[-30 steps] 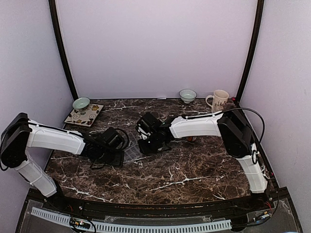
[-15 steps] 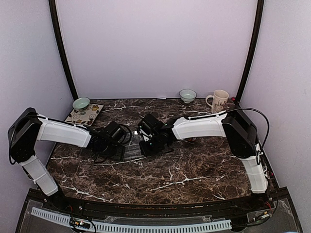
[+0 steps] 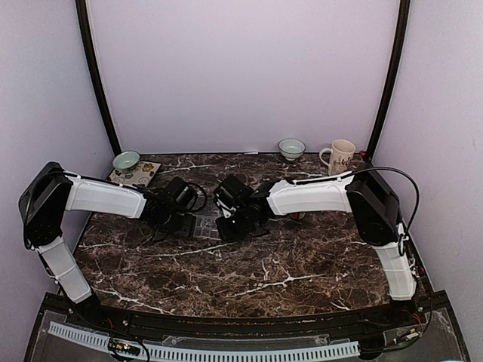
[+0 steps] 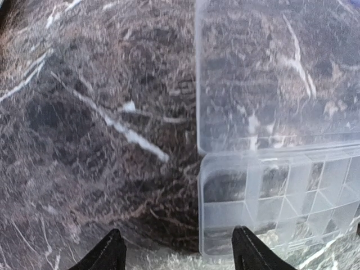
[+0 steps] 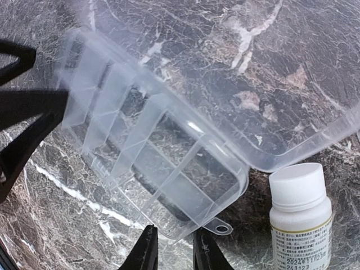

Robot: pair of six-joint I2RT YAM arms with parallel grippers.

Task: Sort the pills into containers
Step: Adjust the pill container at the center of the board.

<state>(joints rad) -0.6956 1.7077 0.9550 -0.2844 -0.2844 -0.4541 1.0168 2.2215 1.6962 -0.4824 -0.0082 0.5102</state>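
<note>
Setup, I judge: the clear plastic compartment organizer box [image 5: 169, 152] lies lid-open on the dark marble table [image 3: 302, 264], my left gripper [image 4: 179, 253] open astride its end, right gripper [image 5: 175, 247] nearly closed at its rim; next I must uncap the white pill bottle [image 5: 300, 216].

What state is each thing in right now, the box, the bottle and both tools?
organizer box: lid open, lying flat
pill bottle: upright, cap on
left tool: open, over the box corner
right tool: slightly open, at the box rim
mug: upright
</note>
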